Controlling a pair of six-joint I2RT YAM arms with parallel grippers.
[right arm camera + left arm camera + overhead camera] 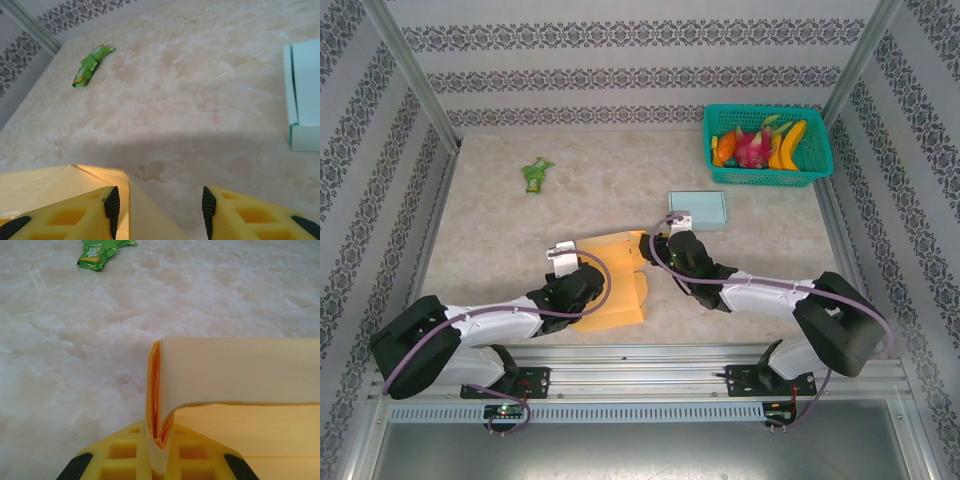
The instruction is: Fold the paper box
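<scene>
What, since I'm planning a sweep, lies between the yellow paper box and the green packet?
Bare tabletop separates the paper box from the green packet; nothing lies between them, as the left wrist view shows.

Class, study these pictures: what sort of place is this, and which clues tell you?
Probably a robot test bench, not a home: left arm and right arm bolted to a metal rail, metal posts framing the table, a basket of fruit.

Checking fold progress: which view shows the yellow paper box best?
Top external: most of the paper box shows there, outline included. The left wrist gives a close-up of its pinched flap; the right wrist catches one corner.
</scene>
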